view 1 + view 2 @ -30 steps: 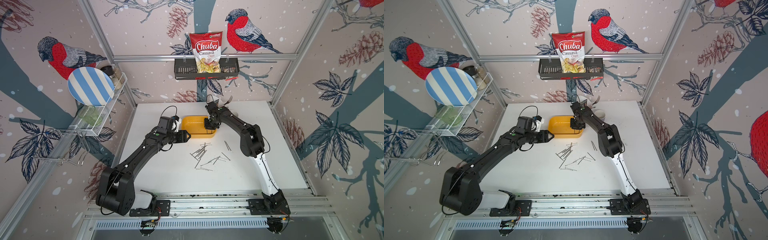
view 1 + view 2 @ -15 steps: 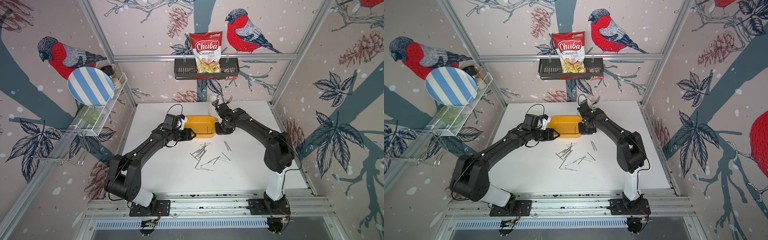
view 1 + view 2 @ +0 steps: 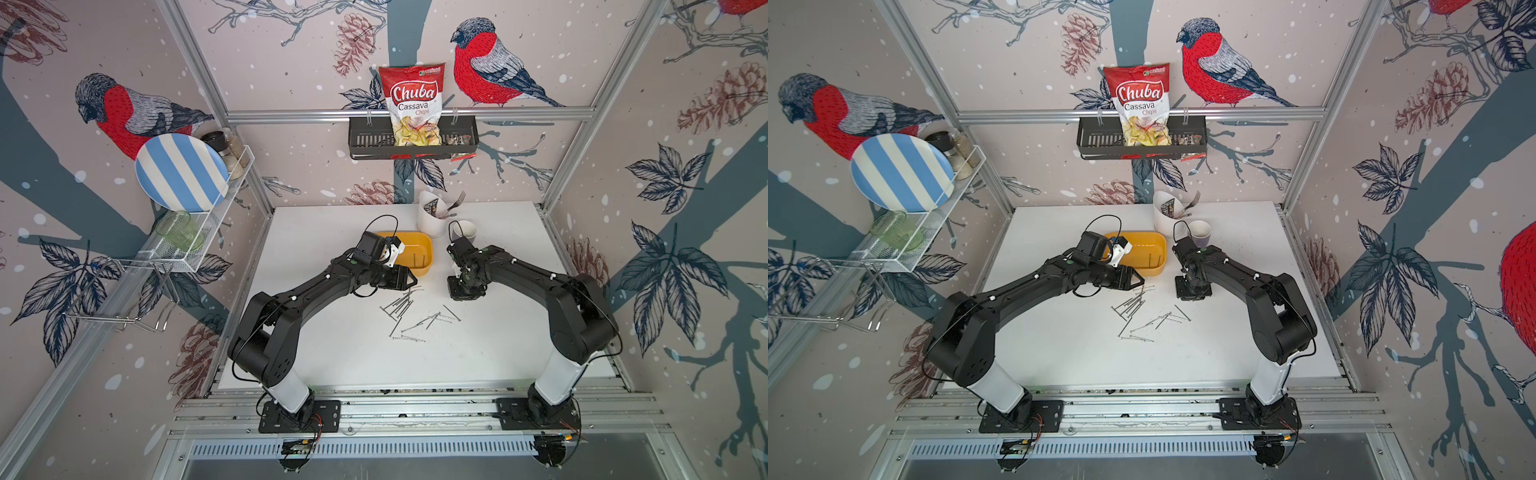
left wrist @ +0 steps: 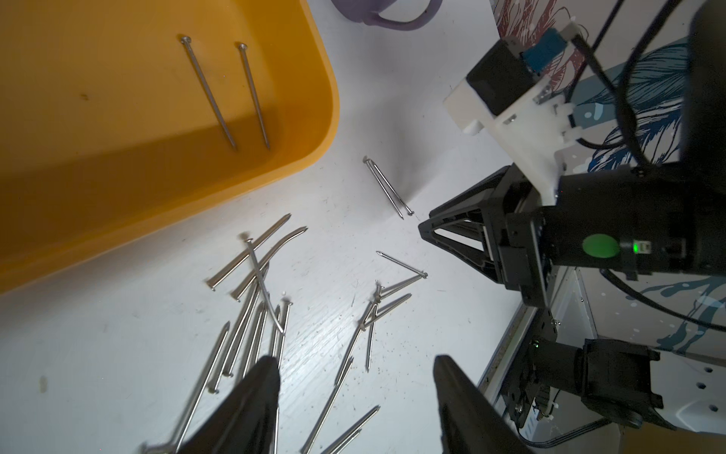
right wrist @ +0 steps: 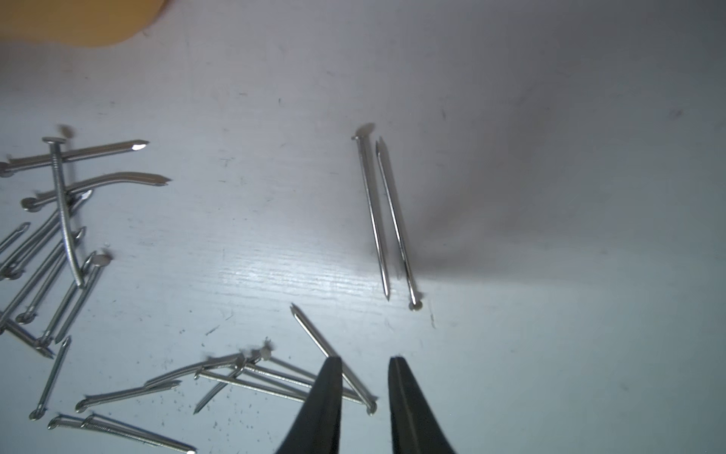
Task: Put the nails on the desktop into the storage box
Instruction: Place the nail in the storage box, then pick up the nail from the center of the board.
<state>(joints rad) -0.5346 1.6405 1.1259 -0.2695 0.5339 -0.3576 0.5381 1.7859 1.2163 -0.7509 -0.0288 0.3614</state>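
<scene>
Nails in the storage box lie nearly parallel, heads aligned.

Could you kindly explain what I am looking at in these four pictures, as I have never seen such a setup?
Two black robot arms are mounted at the near edge of a white desktop. Two pictures look down on the whole scene from overhead, side by side. The other two come from a camera on each arm's wrist, looking past its tool. Loose nails lie scattered on the desktop, and two nails already lie in the yellow storage box. A mug and a white cutlery holder stand farther back. The left tool is open near the pile. The right tool is slightly open above other nails. Neither holds anything.
</scene>
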